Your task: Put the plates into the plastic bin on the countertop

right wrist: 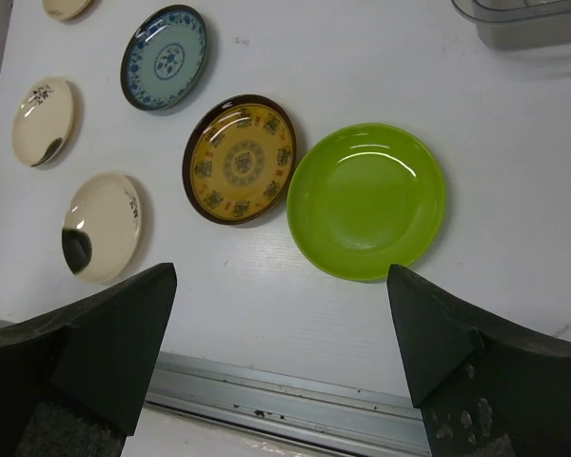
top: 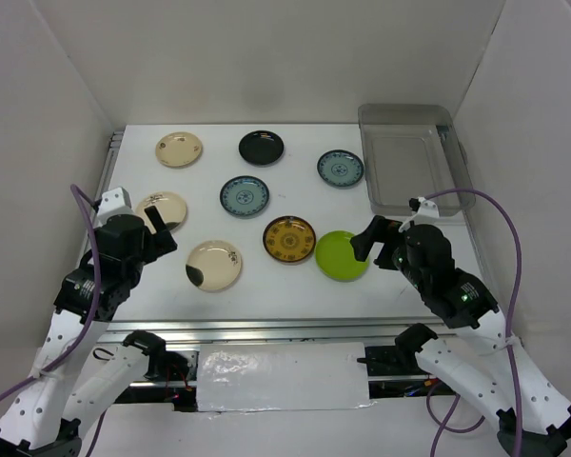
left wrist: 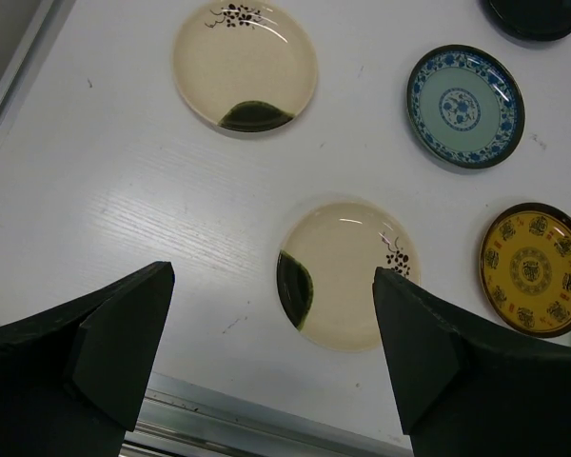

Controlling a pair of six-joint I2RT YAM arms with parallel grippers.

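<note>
Wide open and empty, the right gripper point(right wrist: 281, 281) hangs by the near-edge lime green plate point(right wrist: 366, 200), probably its closest pick; the left gripper point(left wrist: 271, 276), likewise open and empty, faces a cream plate point(left wrist: 347, 276).

bright even light, sharp, soft shadows

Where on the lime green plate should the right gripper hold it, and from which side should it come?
Grip the raised rim of the lime green plate on its right side, coming from above, one finger inside, one outside. It lies flat, and the amber plate crowds its left edge.
</note>
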